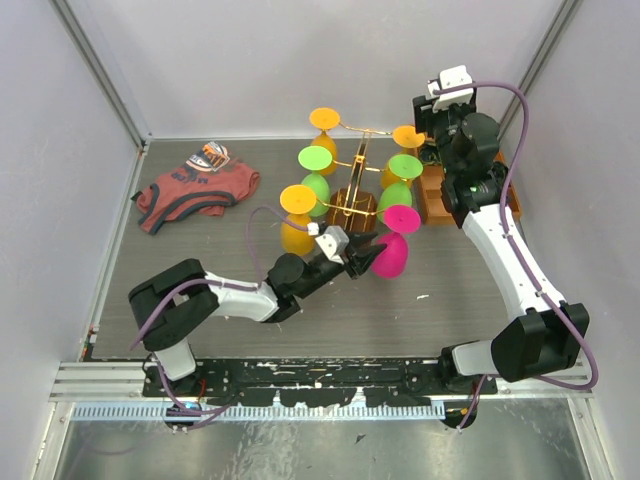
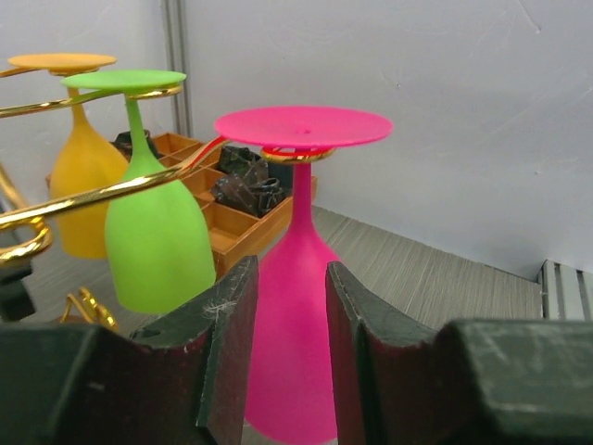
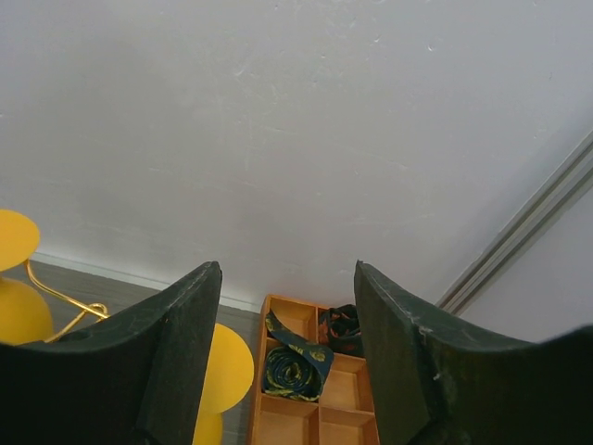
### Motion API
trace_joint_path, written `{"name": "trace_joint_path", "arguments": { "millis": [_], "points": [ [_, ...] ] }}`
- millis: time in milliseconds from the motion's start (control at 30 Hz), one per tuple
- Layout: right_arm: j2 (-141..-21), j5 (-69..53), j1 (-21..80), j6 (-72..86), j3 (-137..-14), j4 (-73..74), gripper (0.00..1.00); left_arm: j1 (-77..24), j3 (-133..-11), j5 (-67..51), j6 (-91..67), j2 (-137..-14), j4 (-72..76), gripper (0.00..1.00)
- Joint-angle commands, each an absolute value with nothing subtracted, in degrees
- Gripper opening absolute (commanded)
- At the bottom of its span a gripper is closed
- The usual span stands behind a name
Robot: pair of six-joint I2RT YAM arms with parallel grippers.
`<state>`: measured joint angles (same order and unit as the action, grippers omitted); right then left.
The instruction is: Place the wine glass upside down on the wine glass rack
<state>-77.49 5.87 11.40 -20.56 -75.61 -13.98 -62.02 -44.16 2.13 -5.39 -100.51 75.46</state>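
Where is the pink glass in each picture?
Top external: the pink wine glass hangs upside down on the rack, right of centre.
Left wrist: the pink wine glass is in the centre, foot on top.
Right wrist: not in it.
Shared landmark: the orange-brown compartment tray.

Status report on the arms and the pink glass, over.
Left gripper open at pink wine glass. Glass hangs upside down on wine glass rack. Right gripper open, empty, over tray. Green glass hangs close beside.

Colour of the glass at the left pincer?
Hot pink wine glass, clearest in left wrist view.
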Motion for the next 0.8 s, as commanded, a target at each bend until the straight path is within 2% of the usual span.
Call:
{"name": "trace_joint_path", "arguments": {
  "millis": [0,33,67,100,267,400,467,567,700,767],
  "points": [
    [-77.01,5.88,11.14,-19.25,-79.34,-14.04,0.69,-62.52,-40.53,4.21,-2.01,-95.71,76.19,0.42],
    [-77.19,6.26,11.12,-18.78,-79.81,-13.47,0.77,-62.82,-39.8,4.26,-1.03,-94.71,75.58,0.42],
    [-77.48,6.77,11.08,-18.28,-80.31,-12.97,0.94,-63.24,-39.21,4.27,0.02,-93.69,74.79,0.42],
    [-77.7,7.34,11.01,-17.75,-80.87,-12.3,0.99,-63.66,-38.67,4.16,1.13,-92.36,73.7,0.43],
    [-78.85,9.68,9.84,-12.58,-84.59,-9.06,1.0,-65.49,-38.76,3.14,4.01,-84.17,62.36,0.46],
    [-81.39,17.25,8.14,-5.74,-90.03,-3.45,1.0,-65.57,-42.61,4.85,3.18,-75.97,45.65,0.52],
    [-83.16,20.22,7.28,-3.61,-93.64,0.57,1.0,-65.57,-46.43,6.89,4.68,-70.89,34.83,0.58],
    [-85.33,23.5,7.19,-2.14,-97.3,4.58,1.0,-65.52,-51.82,10.61,8.57,-67.31,21.98,0.72],
    [-86.3,27.98,7.27,0.75,-98.26,6.23,1.0,-64.77,-55.33,15.84,11.66,-64.12,18.24,0.97],
    [-87.07,29.7,7.27,1.44,-99.58,7.86,1.0,-63.38,-57.57,17.72,11.35,-62.97,16.39,0.98]
  ]
}}
